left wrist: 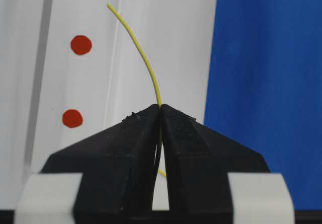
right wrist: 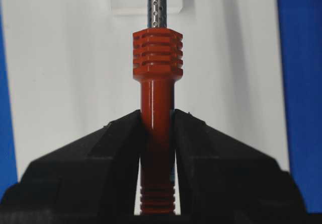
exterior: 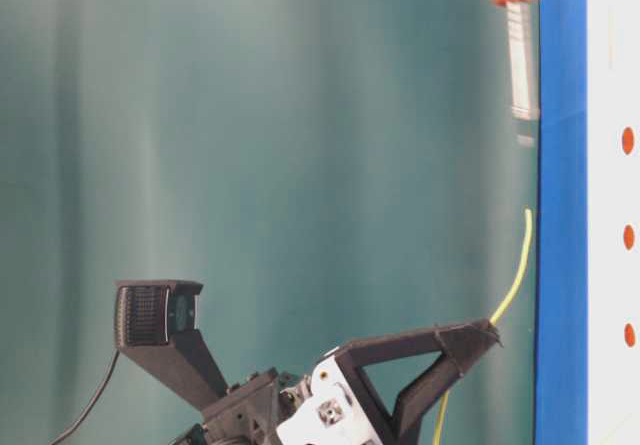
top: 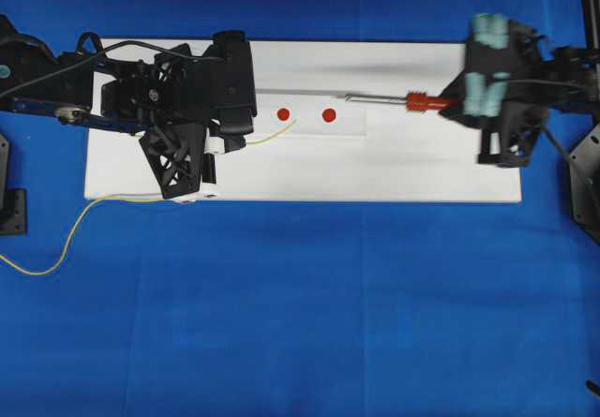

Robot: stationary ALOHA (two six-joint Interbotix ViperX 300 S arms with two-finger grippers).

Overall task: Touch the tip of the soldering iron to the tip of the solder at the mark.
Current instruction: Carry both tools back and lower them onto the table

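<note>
The solder [left wrist: 146, 65], a very thin yellow wire, looks light and floppy: its free end bows in a curve past the grip, so the tip will prob sway w/ any arm motion, and a hold close to the tip is what keeps it steerable. The soldering iron [top: 398, 101], a slim tool w/ red-orange ribbed plastic handle and thin silver metal shaft, looks rigid and light; the handle is the place to hold it, ribs giving purchase, shaft left free. Left gripper [left wrist: 161, 108], black w/ wedge-shaped fingers, is closed tight on the solder, wire pinched right at the finger tips, short curved length sticking out ahead, the rest trailing off the white rectangular board [top: 309, 178] onto the blue cloth. Right gripper [right wrist: 157, 118] is clamped on the iron's smooth red handle just below the ribbed collar, shaft pointing straight out ahead. In overhead view the solder tip sits near the left one of two red round marks [top: 283, 114] on the board, just beside it but not on it; the iron's tip is near the right mark, apart from the solder tip. Table-level view suggests both tips are off the board surface, though how far I can't tell. Tips not yet touching.
</note>
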